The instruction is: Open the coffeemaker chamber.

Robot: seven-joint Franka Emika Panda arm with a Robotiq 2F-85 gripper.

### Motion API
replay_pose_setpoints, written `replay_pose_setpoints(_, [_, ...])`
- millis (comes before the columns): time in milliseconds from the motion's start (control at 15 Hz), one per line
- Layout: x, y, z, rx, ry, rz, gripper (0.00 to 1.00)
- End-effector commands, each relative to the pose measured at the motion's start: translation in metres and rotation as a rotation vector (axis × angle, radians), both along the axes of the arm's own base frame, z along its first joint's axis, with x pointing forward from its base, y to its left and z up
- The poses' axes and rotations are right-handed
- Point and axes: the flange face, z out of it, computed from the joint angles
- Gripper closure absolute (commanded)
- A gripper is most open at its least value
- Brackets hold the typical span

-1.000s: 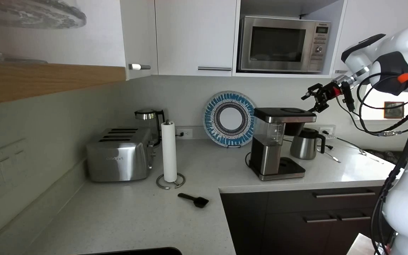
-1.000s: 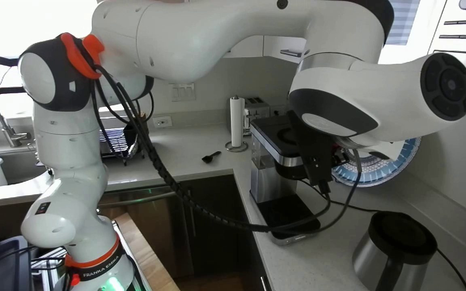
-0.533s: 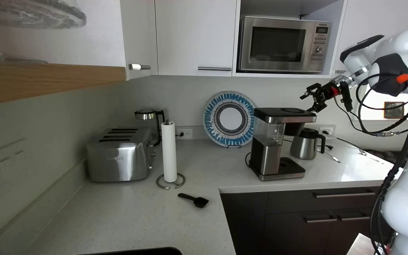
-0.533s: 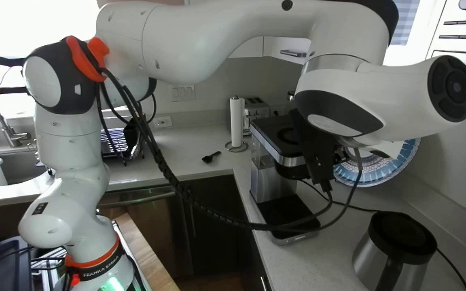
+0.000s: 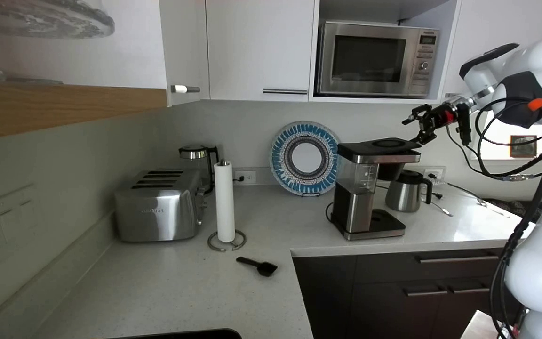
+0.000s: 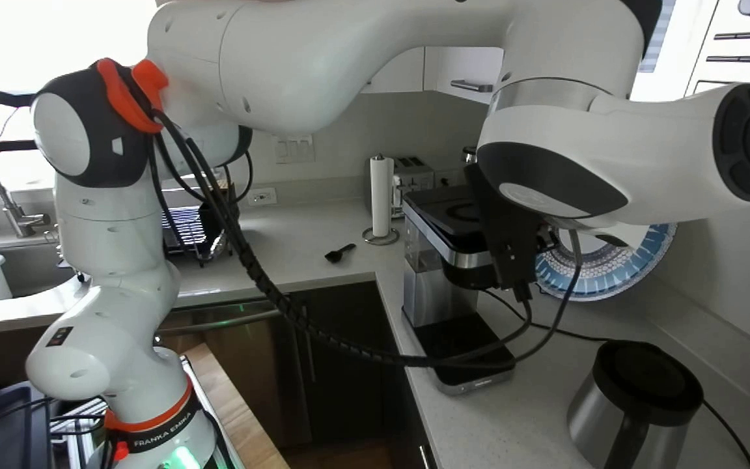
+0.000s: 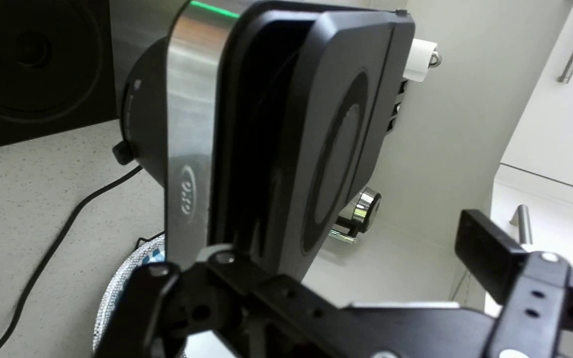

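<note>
Now tips up the lid [image 7: 338, 164], flat half a second ago, so likely starts opening the chamber [image 7: 229, 114] atop the coffee machine [image 5: 359, 212]. Holds the claw [image 5: 410, 132] spread wide, gripping nothing, with one finger [image 5: 424, 136] apparently under the lid's edge.

The pale counter [image 5: 167, 292] carries a toaster [image 5: 155, 209], filled paper-towel holder [image 5: 225, 202], black scoop [image 5: 266, 269], coffeemaker [image 5: 359, 214] and metal jug [image 5: 403, 194].

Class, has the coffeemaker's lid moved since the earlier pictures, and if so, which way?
Yes. In an exterior view, the lid has tilted upward at its end near the tool, judged against the fixed steel band below it.
</note>
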Motion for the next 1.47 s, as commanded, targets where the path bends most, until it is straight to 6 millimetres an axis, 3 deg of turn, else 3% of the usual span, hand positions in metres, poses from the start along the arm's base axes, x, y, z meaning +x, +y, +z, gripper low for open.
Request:
replay_pose_setpoints(0, [-0.007,0.002,0.024,0.033,-0.038,0.007,0.00])
replay_pose_setpoints(733, [0.012,0.036,0.075,0.073,-0.343,0.097,0.00])
replay_pose_setpoints(1400, [0.047,0.088,0.082,0.048,-0.494,0.273,0.00])
